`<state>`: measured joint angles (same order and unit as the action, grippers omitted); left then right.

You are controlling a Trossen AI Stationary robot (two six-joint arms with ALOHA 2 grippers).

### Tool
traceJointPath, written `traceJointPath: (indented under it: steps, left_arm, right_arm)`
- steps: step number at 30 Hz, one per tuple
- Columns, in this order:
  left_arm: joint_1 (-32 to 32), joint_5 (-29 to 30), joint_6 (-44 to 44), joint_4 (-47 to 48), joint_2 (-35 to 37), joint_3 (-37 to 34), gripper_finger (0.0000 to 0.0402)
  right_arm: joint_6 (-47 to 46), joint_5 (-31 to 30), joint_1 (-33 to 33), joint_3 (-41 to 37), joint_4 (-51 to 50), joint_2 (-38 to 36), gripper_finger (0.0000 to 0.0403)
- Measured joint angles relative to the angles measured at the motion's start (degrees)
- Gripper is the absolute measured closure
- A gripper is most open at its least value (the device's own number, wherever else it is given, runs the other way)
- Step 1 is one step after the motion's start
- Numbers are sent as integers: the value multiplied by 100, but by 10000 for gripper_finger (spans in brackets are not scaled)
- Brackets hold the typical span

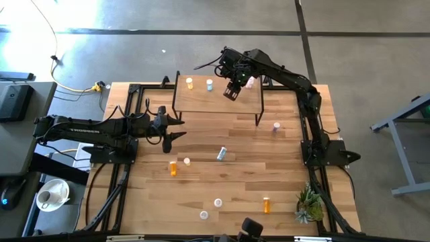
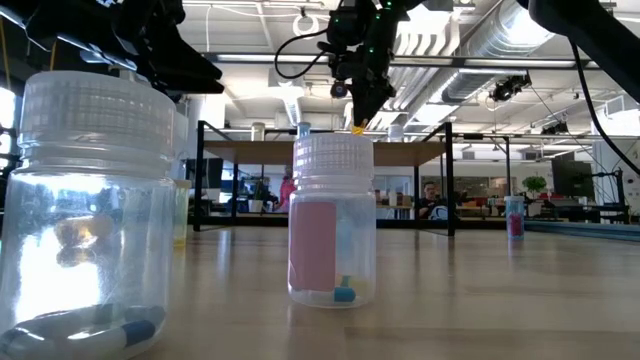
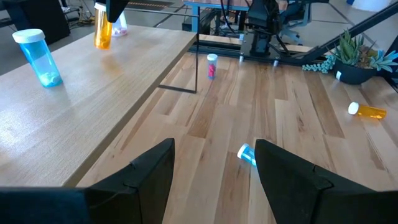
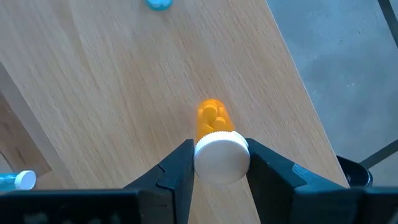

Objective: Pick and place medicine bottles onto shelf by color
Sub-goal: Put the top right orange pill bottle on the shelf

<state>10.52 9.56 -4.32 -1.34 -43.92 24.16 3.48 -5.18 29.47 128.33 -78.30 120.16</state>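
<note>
The shelf (image 1: 201,101) stands at the table's far side. On it are a yellow bottle (image 1: 190,83), a blue bottle (image 1: 209,85) and a pink bottle (image 1: 250,82). My right gripper (image 1: 233,92) hangs over the shelf between the blue and pink ones, shut on an orange bottle (image 4: 211,118) with a white cap. In the left wrist view this orange bottle (image 3: 102,34) shows beyond the blue bottle (image 3: 38,57). My left gripper (image 1: 176,128) waits open above the table, left of the shelf's near edge, with nothing between its fingers. My right gripper pinches the orange bottle's white cap (image 4: 205,163) between its two fingers (image 4: 180,168), one on each side. The fingers come from above, pointing steeply down. The bottle hangs nearly upright below them, its bottom at the shelf board; whether it rests there I cannot tell.
Loose bottles are spread over the table: an orange one (image 1: 173,168), a blue one on its side (image 1: 221,154), a pink one (image 1: 275,126), an orange one on its side (image 1: 267,204), and two near the front edge (image 1: 218,202). A small plant (image 1: 309,205) sits front right.
</note>
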Motion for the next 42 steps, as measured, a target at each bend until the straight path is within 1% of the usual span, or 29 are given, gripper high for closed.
traceJointPath:
  steps: [2, 6, 9, 14, 27, 34, 36, 40, 42]
  left_arm:
    - [0, 0, 0, 0, 0, 0, 190]
    - [0, 0, 0, -2, 0, 0, 190]
    - [0, 0, 0, -4, 0, 0, 190]
    - [0, 0, 0, -17, 0, 0, 190]
    - [0, 2, 0, -20, 0, 0, 190]
    - [0, 2, 1, -20, 0, 0, 190]
    - [0, 0, 1, -20, 0, 0, 190]
    - [0, 2, 2, -20, 0, 0, 190]
    - [0, 2, 2, -20, 0, 0, 190]
  right_arm:
    - [-2, 116, 0, 0, 0, 0, 267]
    - [-5, 165, 0, 0, 0, 0, 241]
    - [-65, 149, 0, 0, 16, 0, 233]
    - [-67, -62, 0, 0, 18, 0, 235]
    - [-112, -73, -26, 2, 83, 11, 235]
    - [-239, -130, -60, 7, 105, 225, 235]
    - [-257, -230, -83, 7, 105, 232, 235]
    - [-244, -636, -150, 7, 125, 232, 235]
    - [-244, -668, -154, 7, 147, 232, 235]
